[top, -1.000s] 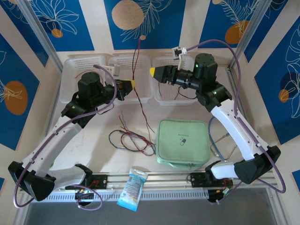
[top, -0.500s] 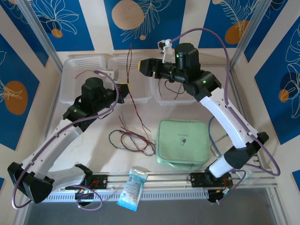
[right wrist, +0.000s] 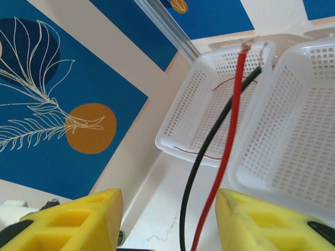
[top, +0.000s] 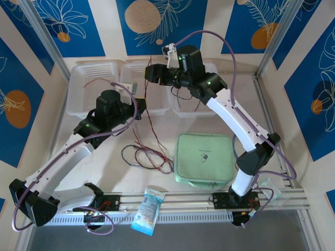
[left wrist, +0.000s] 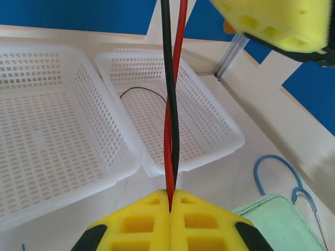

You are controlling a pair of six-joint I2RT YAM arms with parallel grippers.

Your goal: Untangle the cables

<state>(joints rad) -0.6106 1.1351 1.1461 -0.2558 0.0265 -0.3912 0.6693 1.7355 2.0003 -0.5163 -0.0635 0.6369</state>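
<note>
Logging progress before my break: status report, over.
Left end effector shut on red-black cable pair. Right end effector open, pair between its fingers. Loose tangle on table beside green pouch.

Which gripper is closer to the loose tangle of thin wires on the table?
Left. The left gripper hangs just beyond the tangle of thin wires; the right gripper is farther back, above the white baskets.
</note>
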